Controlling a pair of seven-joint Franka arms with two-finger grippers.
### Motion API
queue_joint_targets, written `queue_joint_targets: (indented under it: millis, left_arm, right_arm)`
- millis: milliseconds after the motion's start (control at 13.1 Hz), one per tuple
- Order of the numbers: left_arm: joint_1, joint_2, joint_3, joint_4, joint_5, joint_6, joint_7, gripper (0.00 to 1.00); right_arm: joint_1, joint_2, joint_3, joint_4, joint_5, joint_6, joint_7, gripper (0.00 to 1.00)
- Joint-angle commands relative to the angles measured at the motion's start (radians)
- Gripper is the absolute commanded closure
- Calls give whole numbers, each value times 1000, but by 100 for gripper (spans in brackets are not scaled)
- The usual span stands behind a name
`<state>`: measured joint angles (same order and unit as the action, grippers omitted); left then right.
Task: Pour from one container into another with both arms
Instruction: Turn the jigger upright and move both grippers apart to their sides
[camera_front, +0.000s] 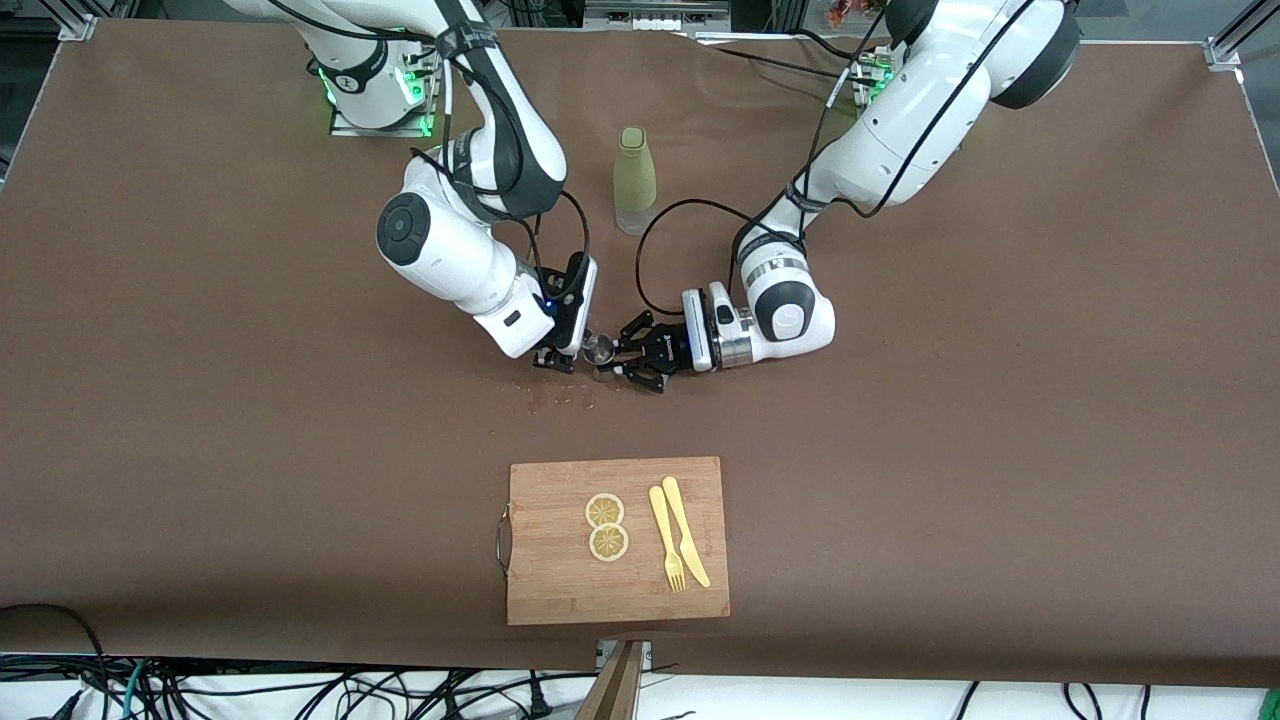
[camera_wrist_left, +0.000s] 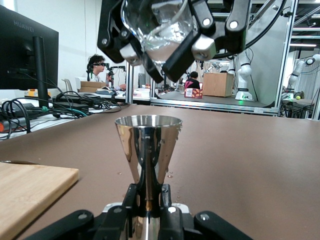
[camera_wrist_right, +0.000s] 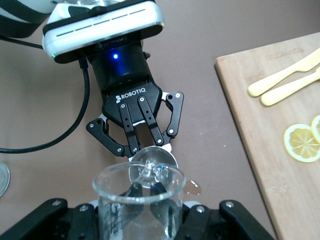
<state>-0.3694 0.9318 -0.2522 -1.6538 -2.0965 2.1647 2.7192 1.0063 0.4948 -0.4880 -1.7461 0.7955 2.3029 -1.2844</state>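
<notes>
1. My left gripper (camera_front: 622, 362) has its fingers (camera_wrist_left: 131, 201) pinched on the stem of a steel jigger (camera_wrist_left: 148, 150), a double-cone measuring cup. The jigger is held upright above the table at the middle, between the green bottle and the cutting board, its open mouth facing up.

2. My right gripper (camera_front: 556, 358) has its fingers (camera_wrist_left: 185, 50) clamped on a small clear glass beaker (camera_wrist_right: 140, 200). The left wrist view shows it tilted over the jigger, its lip just above the steel rim and apart from it.

3. I judge the pour itself to be the step in hand. Water shows inside the tipped beaker, and I cannot tell whether a stream is falling into the jigger.

4. Droplets cling to the jigger's outer wall, and a wet patch (camera_front: 560, 395) lies on the brown table (camera_front: 1000, 450) just beside it, nearer the front camera. Some liquid seems to have missed.

5. Next, I would roll the right wrist slowly with the beaker's lip centred over the jigger's mouth. The left arm should hold steady; the jigger is narrow and fills fast.

6. Further out, a green bottle (camera_front: 634, 180) stands toward the robots' bases, well apart from both grippers.

7. Nearer the front camera lies a wooden cutting board (camera_front: 560, 590). On it are two lemon slices (camera_front: 606, 526), and beside them a yellow fork (camera_front: 666, 540) and a yellow knife (camera_front: 685, 530); none of them are involved.
</notes>
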Motion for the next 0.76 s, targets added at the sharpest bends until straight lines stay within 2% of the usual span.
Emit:
queue_joint_targets:
  millis: [0,153,382,535,688]
  left_arm:
    - [32,-63,-5,-55,-36,15,100,100]
    - [81,-122,-4,-128,-11,7,115,100]
    - [191,-208,-5,-246,111,-54,120,100]
    - [275,-241,-4,-322,192,-115,119,100]
    - [367,-252,2,-368,304,-181,119,100]
  right_arm:
    - [-15,-70,-8,0,-1,-31,25,88]
    - [-46,-100,-6,-1,7,-68,23,88]
    - [-139,-148,15,0,10,-152,17,88]
    - [-256,-179,87,0,2,-209,7,88]
    - [-320,-182,117,2,5,-237,-27,88]
